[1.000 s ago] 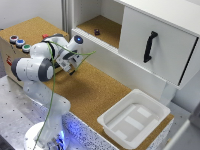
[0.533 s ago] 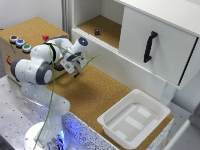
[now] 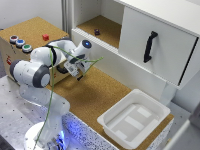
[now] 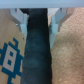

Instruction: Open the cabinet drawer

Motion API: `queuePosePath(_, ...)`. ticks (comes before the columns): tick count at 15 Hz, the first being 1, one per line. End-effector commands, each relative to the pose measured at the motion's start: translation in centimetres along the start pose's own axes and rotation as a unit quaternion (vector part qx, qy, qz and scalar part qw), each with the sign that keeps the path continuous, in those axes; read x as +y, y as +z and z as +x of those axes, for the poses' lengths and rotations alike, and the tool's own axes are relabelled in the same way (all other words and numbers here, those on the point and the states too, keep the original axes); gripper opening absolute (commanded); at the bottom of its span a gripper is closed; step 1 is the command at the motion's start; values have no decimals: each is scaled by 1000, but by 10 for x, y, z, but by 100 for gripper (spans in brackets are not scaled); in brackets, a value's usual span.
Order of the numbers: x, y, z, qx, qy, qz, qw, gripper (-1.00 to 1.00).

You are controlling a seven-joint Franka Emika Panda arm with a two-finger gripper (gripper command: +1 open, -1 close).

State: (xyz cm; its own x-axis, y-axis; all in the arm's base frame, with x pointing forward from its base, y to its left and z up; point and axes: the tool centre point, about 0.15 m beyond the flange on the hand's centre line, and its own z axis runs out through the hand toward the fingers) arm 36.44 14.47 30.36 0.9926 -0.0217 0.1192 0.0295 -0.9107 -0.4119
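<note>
The gripper [image 3: 80, 72] is seen in the exterior view low over the cork floor [image 3: 100, 95], near the wooden box [image 3: 27, 42] at the exterior view's left, with the white arm [image 3: 37, 67] bent behind it. In that view the fingers are too small and blurred for their spacing to be judged. In the wrist view two pale fingers [image 4: 21, 20] are shown a little apart, one at each side of a dark band [image 4: 37, 47] that runs between them; the jaws are set only a little open, and the band is gripped. What the band is cannot be made out. A blue-and-white patterned marker [image 4: 9, 57] is seen beside the band.

The cabinet's sliding door is found at the exterior view's right, well apart from the gripper: a white front panel bearing a black vertical handle [image 3: 149, 46]. Beside it, toward the exterior view's left, an open cork-floored compartment [image 3: 102, 27] is shown, with a small dark object [image 3: 97, 32] lying in it.

On the wooden box, three round buttons [image 3: 19, 43] and a small red block [image 3: 45, 37] are seen. A white plastic tray [image 3: 135, 117] rests on the cork floor toward the exterior view's lower right.
</note>
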Motion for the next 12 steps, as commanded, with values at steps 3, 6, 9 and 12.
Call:
queuePosePath(3,0,-40,13,13,-23,-74,997,100)
queuePosePath(6,-22,-63,12,39,-42,-111,992,100)
queuePosePath(9,-51,-92,8,78,-59,-106,990,100)
queuePosePath(12,-94,-113,0,91,-111,-97,985,100)
